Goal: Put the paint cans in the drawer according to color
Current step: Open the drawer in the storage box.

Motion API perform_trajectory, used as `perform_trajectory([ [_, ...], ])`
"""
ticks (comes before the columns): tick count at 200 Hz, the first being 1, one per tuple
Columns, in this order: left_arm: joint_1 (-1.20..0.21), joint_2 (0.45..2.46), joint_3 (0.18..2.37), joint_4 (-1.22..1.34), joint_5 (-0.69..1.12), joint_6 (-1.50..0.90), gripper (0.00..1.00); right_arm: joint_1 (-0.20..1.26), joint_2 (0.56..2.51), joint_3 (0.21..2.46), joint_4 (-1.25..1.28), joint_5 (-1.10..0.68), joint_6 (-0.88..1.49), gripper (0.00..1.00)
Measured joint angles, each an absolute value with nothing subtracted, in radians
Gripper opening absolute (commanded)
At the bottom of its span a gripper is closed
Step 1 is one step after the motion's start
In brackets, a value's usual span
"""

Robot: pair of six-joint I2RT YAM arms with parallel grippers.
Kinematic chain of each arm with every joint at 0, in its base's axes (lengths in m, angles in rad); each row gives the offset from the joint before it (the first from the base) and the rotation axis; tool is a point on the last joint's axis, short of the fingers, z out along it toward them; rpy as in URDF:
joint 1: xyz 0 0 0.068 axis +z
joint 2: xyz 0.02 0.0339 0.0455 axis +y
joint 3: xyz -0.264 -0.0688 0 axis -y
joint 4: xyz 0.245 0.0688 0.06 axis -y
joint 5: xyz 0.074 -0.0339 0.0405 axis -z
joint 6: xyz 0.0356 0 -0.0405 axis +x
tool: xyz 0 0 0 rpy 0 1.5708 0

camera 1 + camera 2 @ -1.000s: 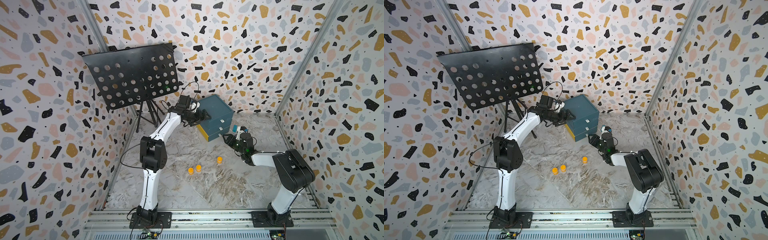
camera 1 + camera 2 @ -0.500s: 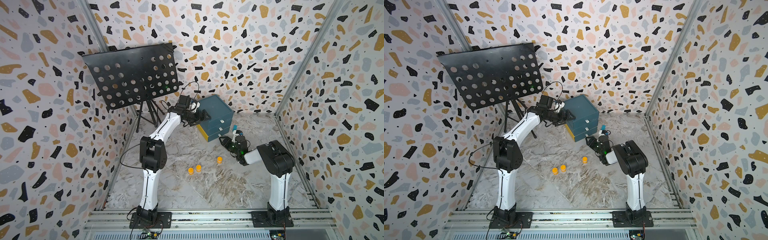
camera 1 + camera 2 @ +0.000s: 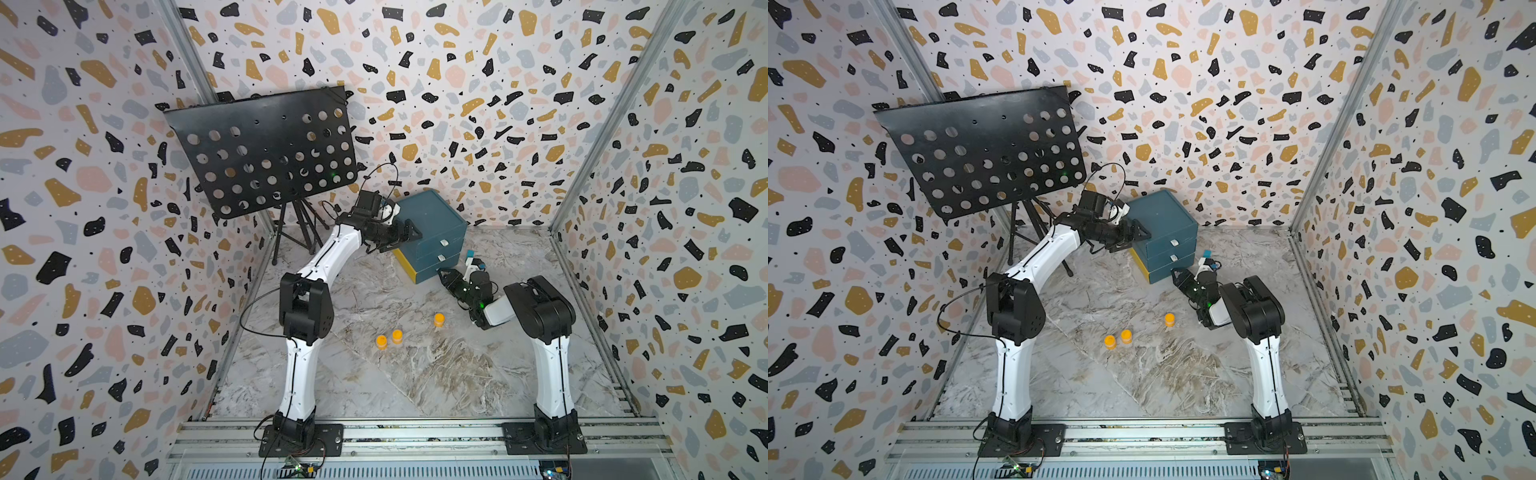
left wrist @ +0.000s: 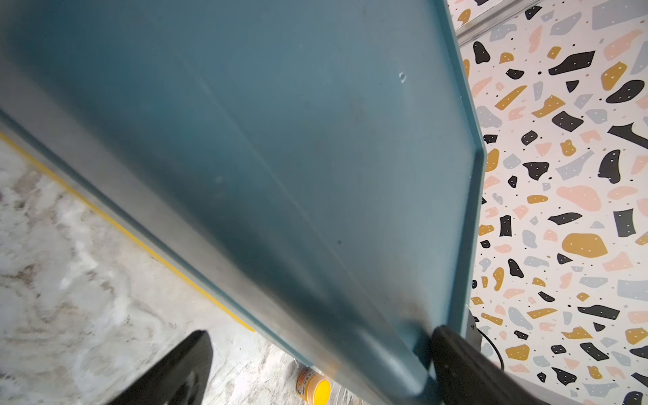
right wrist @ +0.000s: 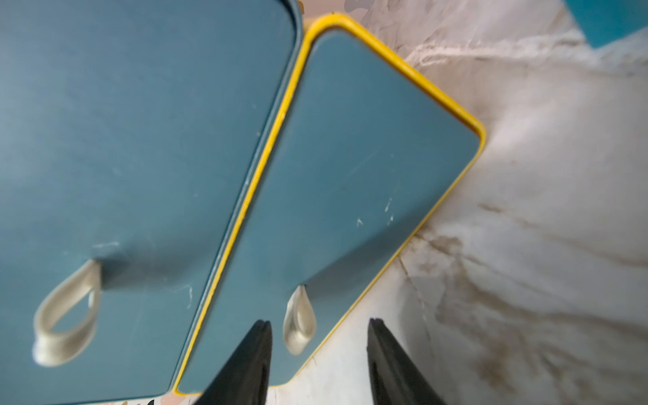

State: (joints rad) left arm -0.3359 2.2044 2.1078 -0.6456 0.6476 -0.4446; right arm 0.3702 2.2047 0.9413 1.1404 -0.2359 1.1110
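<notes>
Three orange paint cans [image 3: 381, 341] [image 3: 397, 336] [image 3: 439, 319] stand on the marble floor in both top views; the cans [image 3: 1110, 341] [image 3: 1126, 336] [image 3: 1169, 319] are far from both grippers. One can [image 4: 314, 385] shows past the cabinet in the left wrist view. The teal drawer cabinet [image 3: 432, 220] has both visible drawers closed. My left gripper [image 3: 409, 235] is open, straddling the cabinet's upper left corner. My right gripper [image 5: 319, 322] is open at the yellow-rimmed lower drawer [image 5: 350, 175], its grey pull loop [image 5: 298, 322] between the fingers, untouched.
A black perforated music stand [image 3: 266, 149] on a tripod [image 3: 299, 228] stands at the back left, close behind my left arm. Terrazzo walls enclose three sides. The upper drawer's loop [image 5: 66, 315] hangs beside the lower one. A metal rail [image 3: 415, 432] runs along the front.
My right gripper has slid left to the lower drawer's front, and the right arm's elbow has folded in toward the middle. The left arm and the cans have not moved.
</notes>
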Motion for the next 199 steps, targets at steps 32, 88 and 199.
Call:
perform_trajectory([
  [32, -0.336, 2.204, 2.108, -0.646, 0.648, -0.444, 1.0, 0.368, 2.218, 0.962, 1.142, -0.237, 1.121, 0.37],
  [88, -0.336, 2.204, 2.108, -0.646, 0.648, -0.443, 1.0, 0.366, 2.224, 0.987, 1.127, -0.258, 1.111, 0.01],
  [199, -0.335, 2.202, 2.122, -0.694, 0.648, -0.414, 1.0, 0.365, 2.095, 0.876, 1.017, -0.263, 1.017, 0.0],
])
